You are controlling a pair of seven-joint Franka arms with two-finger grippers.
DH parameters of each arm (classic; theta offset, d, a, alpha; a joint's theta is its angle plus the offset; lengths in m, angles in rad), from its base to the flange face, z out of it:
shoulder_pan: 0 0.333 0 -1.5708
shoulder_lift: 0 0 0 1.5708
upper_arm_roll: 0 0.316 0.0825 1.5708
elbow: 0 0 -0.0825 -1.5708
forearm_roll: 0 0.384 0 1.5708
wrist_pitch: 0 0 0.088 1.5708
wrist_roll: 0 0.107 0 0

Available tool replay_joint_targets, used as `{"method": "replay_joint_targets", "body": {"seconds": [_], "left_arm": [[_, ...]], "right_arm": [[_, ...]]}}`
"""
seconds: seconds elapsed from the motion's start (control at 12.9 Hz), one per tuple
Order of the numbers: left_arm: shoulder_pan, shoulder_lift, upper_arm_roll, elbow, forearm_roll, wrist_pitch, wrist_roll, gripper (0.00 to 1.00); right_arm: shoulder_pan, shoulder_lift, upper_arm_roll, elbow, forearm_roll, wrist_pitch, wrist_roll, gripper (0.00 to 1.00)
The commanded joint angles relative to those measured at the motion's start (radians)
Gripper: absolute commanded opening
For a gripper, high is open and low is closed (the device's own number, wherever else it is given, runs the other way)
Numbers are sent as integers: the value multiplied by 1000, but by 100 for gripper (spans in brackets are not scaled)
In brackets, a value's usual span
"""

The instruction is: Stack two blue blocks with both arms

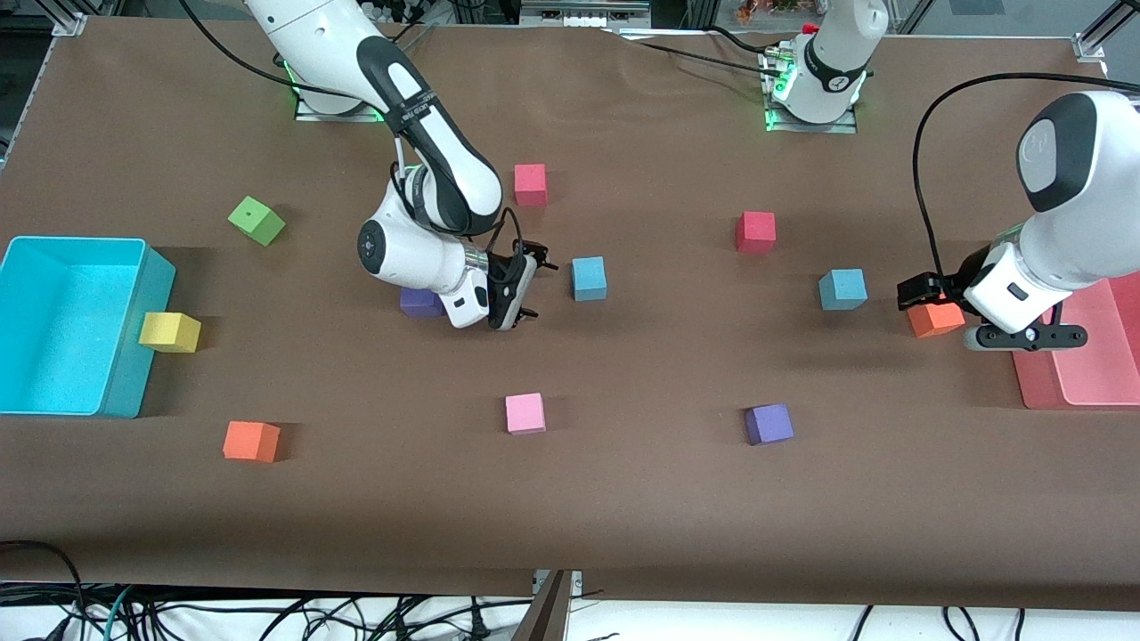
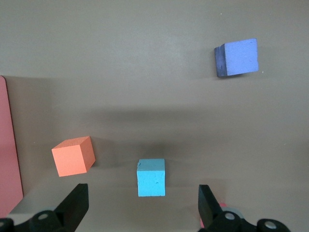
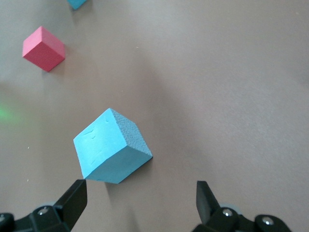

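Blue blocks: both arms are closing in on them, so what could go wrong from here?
1. The right gripper is open beside its blue block, which sits skewed to the fingers; closing may twist it.
2. The left gripper hangs over an orange block, beside the other blue block; a wrong pick is possible.

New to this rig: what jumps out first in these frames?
Two white arms hang over a brown table strewn with coloured cubes. The right gripper, open, hovers beside one blue block mid-table; the left gripper, open, is above an orange cube by the other blue block. A big cyan bin sits at the right arm's end.
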Motion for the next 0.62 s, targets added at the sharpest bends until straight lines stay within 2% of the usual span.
{"method": "replay_joint_targets", "body": {"seconds": [0.0,0.15,0.31,0.54], "left_arm": [[-6,-52,0,-126,25,112,-10,100],[-6,-58,0,-168,25,140,-10,100],[-2,-52,2,-199,26,180,-7,100],[7,-32,7,-231,26,218,4,100]], "right_arm": [[-5,-38,18,-61,35,11,-69,100],[-5,-38,18,-63,52,13,-95,100],[-5,-32,18,-63,111,11,-177,100],[-10,-24,18,-70,255,-31,-375,100]]}}
